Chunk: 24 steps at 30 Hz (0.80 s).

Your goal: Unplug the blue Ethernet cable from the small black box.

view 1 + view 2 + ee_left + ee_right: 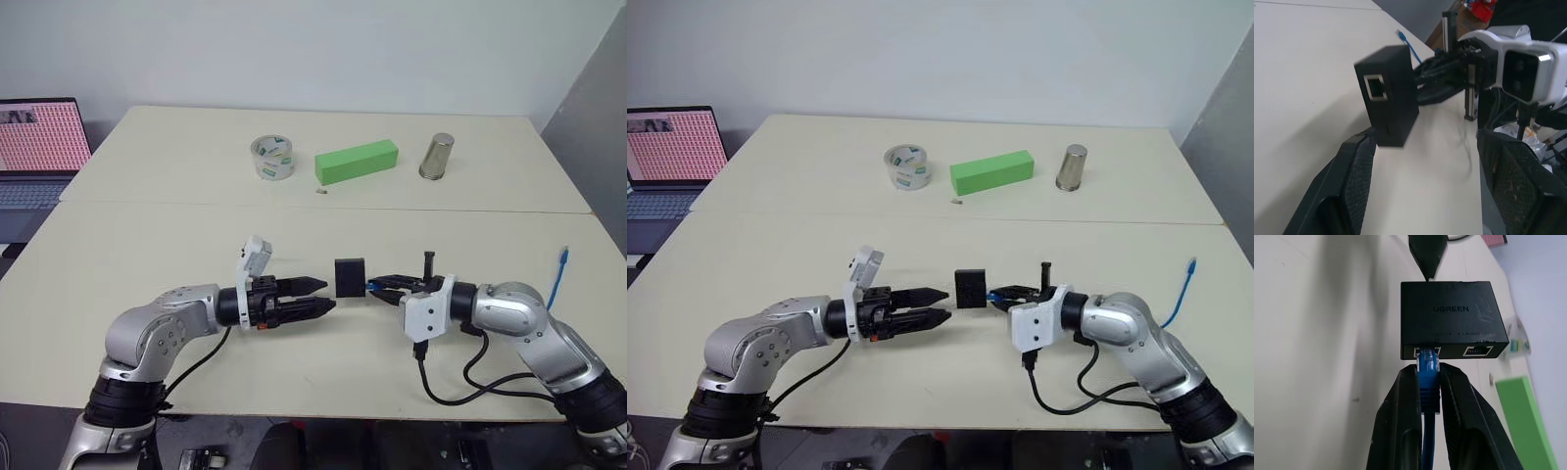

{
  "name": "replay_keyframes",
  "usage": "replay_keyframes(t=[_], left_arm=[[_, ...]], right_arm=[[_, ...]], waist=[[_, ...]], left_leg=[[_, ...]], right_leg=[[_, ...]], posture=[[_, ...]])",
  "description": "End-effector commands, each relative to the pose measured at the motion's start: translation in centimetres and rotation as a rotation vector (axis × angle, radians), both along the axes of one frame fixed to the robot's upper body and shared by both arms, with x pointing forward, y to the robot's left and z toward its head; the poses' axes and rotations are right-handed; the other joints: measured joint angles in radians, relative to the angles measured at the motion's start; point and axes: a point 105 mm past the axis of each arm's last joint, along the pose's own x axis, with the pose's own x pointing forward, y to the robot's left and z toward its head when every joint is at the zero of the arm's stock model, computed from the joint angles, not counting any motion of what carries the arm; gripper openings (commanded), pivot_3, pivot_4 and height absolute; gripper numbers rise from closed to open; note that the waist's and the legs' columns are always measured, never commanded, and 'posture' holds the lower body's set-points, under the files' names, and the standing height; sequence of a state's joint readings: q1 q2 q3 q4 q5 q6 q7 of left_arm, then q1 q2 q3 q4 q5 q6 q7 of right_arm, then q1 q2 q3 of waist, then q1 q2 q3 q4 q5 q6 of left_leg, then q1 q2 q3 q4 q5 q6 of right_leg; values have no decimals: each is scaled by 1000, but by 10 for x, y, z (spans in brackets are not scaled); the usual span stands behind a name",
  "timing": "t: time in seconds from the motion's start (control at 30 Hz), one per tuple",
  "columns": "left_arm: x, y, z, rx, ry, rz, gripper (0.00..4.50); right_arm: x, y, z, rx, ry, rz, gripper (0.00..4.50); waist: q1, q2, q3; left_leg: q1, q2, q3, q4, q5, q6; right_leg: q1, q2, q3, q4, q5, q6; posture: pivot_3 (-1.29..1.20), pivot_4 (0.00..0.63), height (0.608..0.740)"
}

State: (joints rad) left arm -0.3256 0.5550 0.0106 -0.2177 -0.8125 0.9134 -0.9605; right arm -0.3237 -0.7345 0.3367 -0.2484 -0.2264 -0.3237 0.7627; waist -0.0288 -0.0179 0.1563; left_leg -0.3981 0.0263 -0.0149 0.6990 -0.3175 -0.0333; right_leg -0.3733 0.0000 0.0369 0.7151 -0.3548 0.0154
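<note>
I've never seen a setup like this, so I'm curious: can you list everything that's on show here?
small black box: one, black, held up between the two grippers.
blue Ethernet cable: one, blue, plugged into the box, its far end by the table's right edge.
tape roll: one, clear, far tabletop.
green block: one, green, beside the tape.
metal cup: one, silver, right of the block.
laptop: one, pink screen, far left.
table: cream.
left gripper: black, open, facing the box.
right gripper: black, shut on the cable's plug.
</note>
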Motion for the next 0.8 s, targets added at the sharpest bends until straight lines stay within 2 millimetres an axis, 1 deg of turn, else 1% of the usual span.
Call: replay_keyframes(t=[0.03,0.27,0.33,0.47,0.53,0.57,0.8], left_arm=[[4,-2,8,-37,-16,15,3439],[4,-4,5,-44,-10,12,3439],[4,-1,5,-42,-11,18,3439],[2,15,1,-5,-4,47,3439],[0,17,-1,6,2,44,3439],[-1,17,-1,7,6,38,3439],[-3,-3,-1,-38,12,-12,3439]], right_arm=[[-5,6,11,15,-70,67,251],[-7,9,16,37,-91,96,251],[-7,8,15,37,-87,94,251],[-5,0,12,18,-80,69,251],[-4,-3,12,14,-80,65,251],[-4,-4,12,15,-80,65,251],[-4,4,13,36,-83,103,251]], waist=[[0,0,0],[0,0,0],[0,0,0],[0,0,0],[0,0,0],[0,0,0],[2,0,0]], left_leg=[[0,0,0,0,0,0],[0,0,0,0,0,0],[0,0,0,0,0,0],[0,0,0,0,0,0],[0,0,0,0,0,0],[0,0,0,0,0,0],[0,0,0,0,0,0]], right_leg=[[0,0,0,0,0,0],[0,0,0,0,0,0],[0,0,0,0,0,0],[0,0,0,0,0,0],[0,0,0,0,0,0],[0,0,0,0,0,0],[0,0,0,0,0,0]], posture=[[0,150,740],[0,150,740],[0,150,740],[0,150,740],[0,150,740],[0,150,740],[0,150,740]])
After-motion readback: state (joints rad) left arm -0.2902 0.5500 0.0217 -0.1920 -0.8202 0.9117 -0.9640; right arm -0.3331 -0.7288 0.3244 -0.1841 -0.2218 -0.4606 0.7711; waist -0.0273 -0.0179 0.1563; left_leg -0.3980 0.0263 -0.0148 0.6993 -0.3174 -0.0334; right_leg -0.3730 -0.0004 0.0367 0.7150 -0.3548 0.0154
